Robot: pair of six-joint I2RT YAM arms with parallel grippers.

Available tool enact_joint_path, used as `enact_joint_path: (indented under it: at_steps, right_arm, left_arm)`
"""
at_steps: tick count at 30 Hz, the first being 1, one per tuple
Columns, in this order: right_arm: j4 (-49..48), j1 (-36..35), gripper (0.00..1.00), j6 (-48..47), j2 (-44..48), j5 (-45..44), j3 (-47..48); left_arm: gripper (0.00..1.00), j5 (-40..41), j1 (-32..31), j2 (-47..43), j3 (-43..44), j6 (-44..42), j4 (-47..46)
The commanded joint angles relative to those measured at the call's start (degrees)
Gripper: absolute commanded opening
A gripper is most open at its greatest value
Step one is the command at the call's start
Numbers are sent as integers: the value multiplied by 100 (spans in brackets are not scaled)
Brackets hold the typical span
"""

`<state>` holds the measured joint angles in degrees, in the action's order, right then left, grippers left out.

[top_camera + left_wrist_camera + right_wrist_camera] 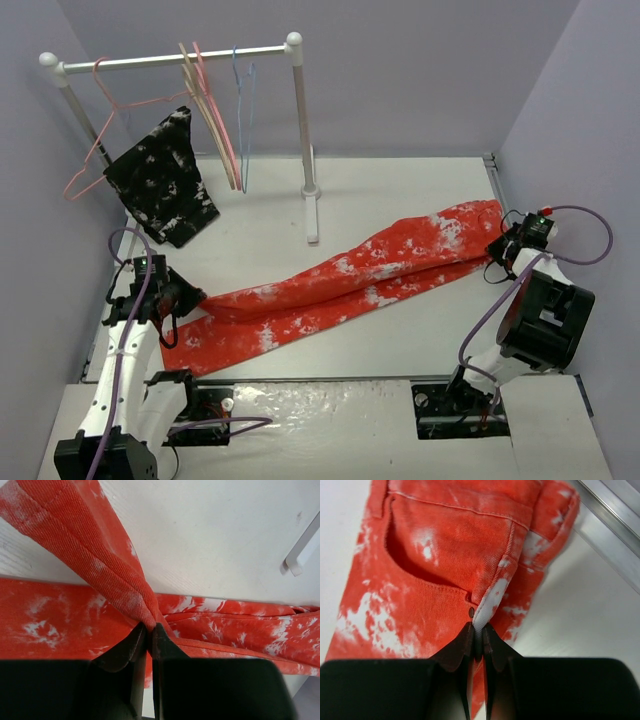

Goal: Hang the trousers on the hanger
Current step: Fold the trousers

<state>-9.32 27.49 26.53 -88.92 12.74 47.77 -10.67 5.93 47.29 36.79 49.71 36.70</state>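
The red-orange trousers (350, 285) lie stretched diagonally across the white table (400, 190), with the waist end toward the far right and the leg ends toward the near left, each end gripped by one arm. The left gripper (149, 627) has its fingers pressed together on a gathered fold of leg cloth. The fold comes out from between the tips and fans away from them in the left wrist view, while more of the trousers lies flat on the table behind it. The right gripper (477, 627) pinches the waist end at a white-speckled seam just beside a front pocket and a small rivet. The fabric is caught right at the fingertips and spreads away from them. At the back of the table, well apart from the trousers, the light-blue wire hanger (243, 110) hangs from a white rail (170, 60), just beside thicker pink and beige hangers (215, 120). A black speckled garment (165, 185) hangs toward the rail's left end with a thin pink wire hanger (100, 140).
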Motion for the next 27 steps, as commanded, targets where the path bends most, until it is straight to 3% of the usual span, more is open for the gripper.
enact_joint_path:
  at_steps: [1,5,8,12,16,20,27]
  right_arm:
    - [-299,178,0,366,183,-871,-235]
    - [-161,178,1,596,101,-1048,-376]
    - [371,164,29,830,-69,-1388,-141]
    - [1170,-247,43,895,177,-1780,370]
    - [1331,-1524,57,723,892,-2262,942]
    - [1348,-2566,61,494,982,-1986,1240]
    - [1431,-3937,62,291,184,-1123,1065]
  left_arm:
    - [0,279,5,-115,227,-81,-186]
    - [0,310,-4,-115,114,-58,-162]
    - [0,274,-4,-152,-8,-40,-163]
    - [0,206,-4,-194,-110,-42,-137]
    - [0,209,-4,-127,-32,-111,-145]
    - [0,147,-25,-80,18,-99,-151]
    - [0,120,-30,-174,-116,-48,34]
